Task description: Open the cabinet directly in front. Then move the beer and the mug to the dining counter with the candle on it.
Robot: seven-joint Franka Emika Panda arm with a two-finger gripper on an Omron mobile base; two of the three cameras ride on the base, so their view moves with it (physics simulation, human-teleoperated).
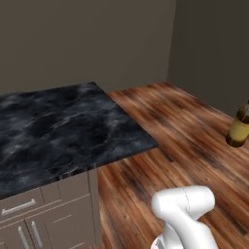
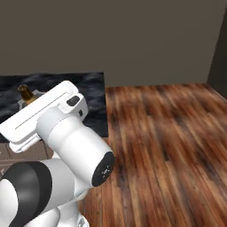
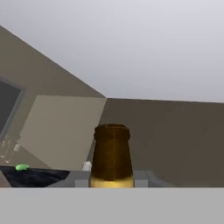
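My gripper is shut on the beer, whose amber neck stands upright between the grey fingers. In the left base view the beer's lower body with its yellowish label hangs at the right edge, above the wooden floor. Its capless top peeks over my white hand in the right base view. The dining counter has a black marble top over grey-taupe fronts and lies to the left. A tiny white stub, likely the candle, stands on that counter far off. The mug and the cabinet are out of view.
Wooden floor spreads right of the counter up to the brown walls. A small green thing lies on the far marble top. My arm's elbow rises at the lower right, and its big joint blocks the lower left.
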